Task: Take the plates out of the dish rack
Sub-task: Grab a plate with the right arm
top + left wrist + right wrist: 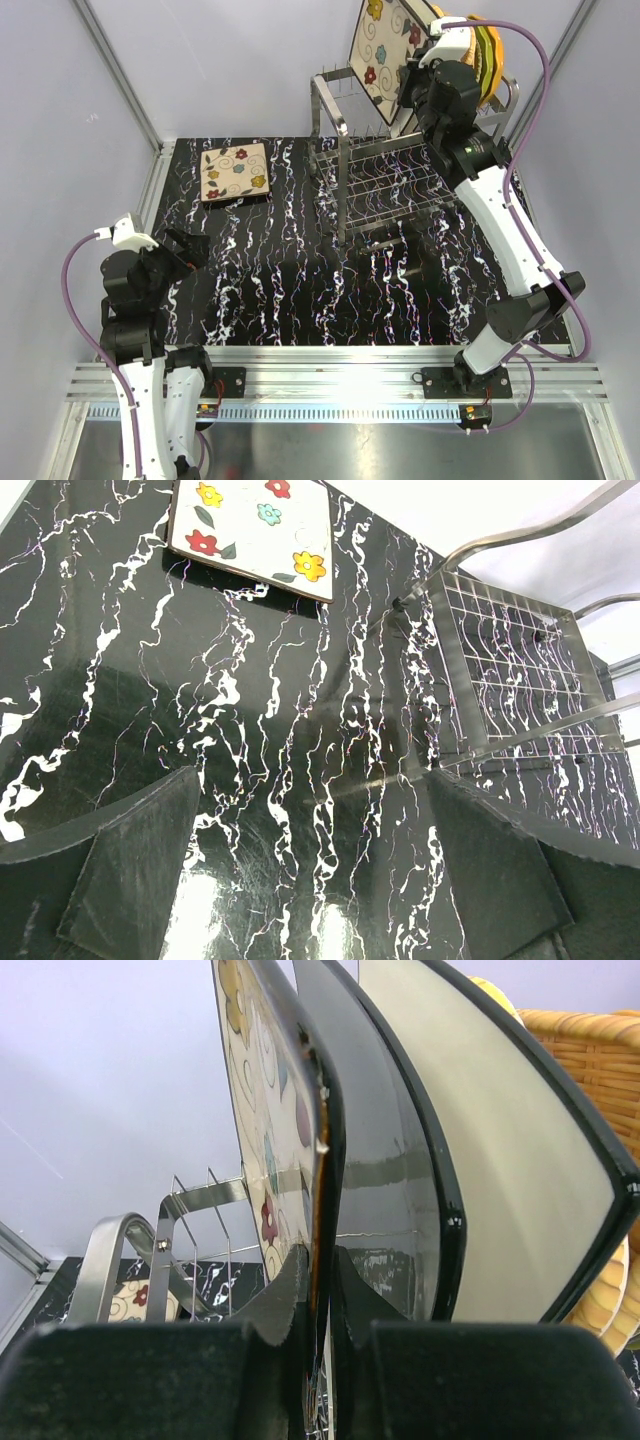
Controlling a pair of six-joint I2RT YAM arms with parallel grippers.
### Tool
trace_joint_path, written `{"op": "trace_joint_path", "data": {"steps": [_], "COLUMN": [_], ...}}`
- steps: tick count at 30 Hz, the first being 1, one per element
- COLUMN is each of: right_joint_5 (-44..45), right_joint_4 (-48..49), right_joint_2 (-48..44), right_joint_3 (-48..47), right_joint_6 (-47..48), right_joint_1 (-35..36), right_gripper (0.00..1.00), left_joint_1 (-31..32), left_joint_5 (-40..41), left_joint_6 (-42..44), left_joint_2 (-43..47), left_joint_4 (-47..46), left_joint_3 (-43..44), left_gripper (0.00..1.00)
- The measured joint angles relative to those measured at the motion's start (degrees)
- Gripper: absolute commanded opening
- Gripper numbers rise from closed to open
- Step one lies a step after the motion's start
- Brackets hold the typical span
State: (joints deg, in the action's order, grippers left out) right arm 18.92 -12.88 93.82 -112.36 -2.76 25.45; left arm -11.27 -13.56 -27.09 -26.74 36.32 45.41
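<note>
The silver wire dish rack [385, 180] stands at the back right of the table. My right gripper [412, 92] is shut on the edge of a square cream flower-patterned plate [385, 45], held upright above the rack's top tier; its rim sits between my fingers in the right wrist view [318, 1160]. Behind it stand a square cream plate [500, 1160] and woven-look orange-tan plates [488, 55]. Another flower-patterned plate [235, 172] lies flat on the table at the back left. My left gripper [190, 250] is open and empty, well above the table at the near left.
The black marbled table [300, 290] spreads between the arms. The rack's lower tier [520, 670] shows in the left wrist view, with the flat flowered plate [255, 530] at the top. Metal frame posts stand at the back corners.
</note>
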Motion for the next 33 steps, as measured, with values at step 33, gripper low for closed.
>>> {"op": "trace_joint_path", "data": {"steps": [33], "right_joint_5": [-3.19], "right_joint_4": [-0.85], "right_joint_2": [0.63], "right_joint_3": [-6.95], "right_joint_6": [0.31], "right_joint_1": [-0.66], "right_gripper": [0.0], "left_joint_1": [0.0], "left_joint_5": [-2.75], "left_joint_6": [-2.6], "left_joint_2": [-0.55], "left_joint_4": [-3.13], "left_joint_3": [0.61], "left_gripper": [0.99]}}
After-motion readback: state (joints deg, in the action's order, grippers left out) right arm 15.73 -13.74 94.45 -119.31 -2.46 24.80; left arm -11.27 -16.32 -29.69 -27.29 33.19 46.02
